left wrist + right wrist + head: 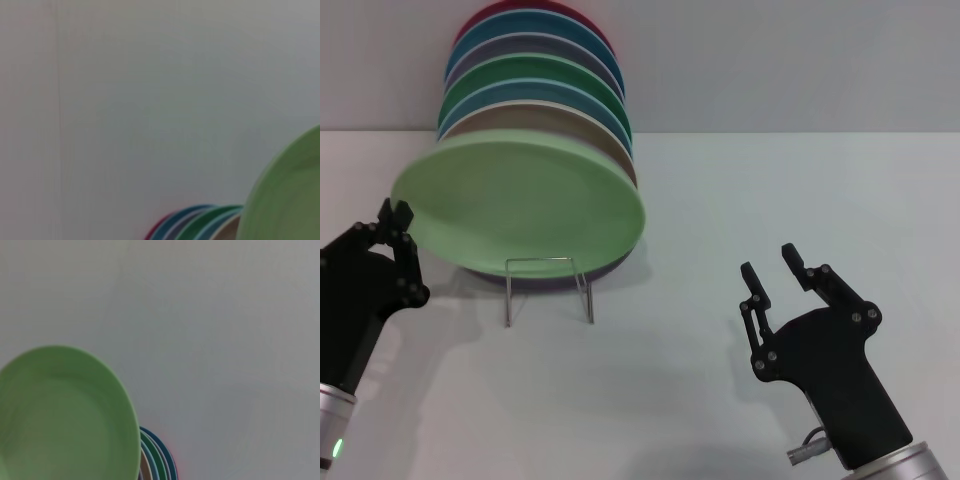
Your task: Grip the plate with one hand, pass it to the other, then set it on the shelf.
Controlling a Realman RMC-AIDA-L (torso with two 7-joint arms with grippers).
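The pale mint-green plate [520, 205] leans at the front of a row of coloured plates, over the small wire shelf [548, 288]. It also shows in the left wrist view [290, 195] and in the right wrist view [65, 415]. My left gripper [395, 215] is at the table's left, just below the plate's left rim; I cannot tell whether it touches the rim. My right gripper [772, 265] is open and empty, low over the table well to the right of the plate.
Several other plates [535, 75] stand in a row behind the mint one: red, blue, grey, darker green and tan. A lilac rim [555, 275] shows under the mint plate. White table [720, 190] all around, with a pale wall behind.
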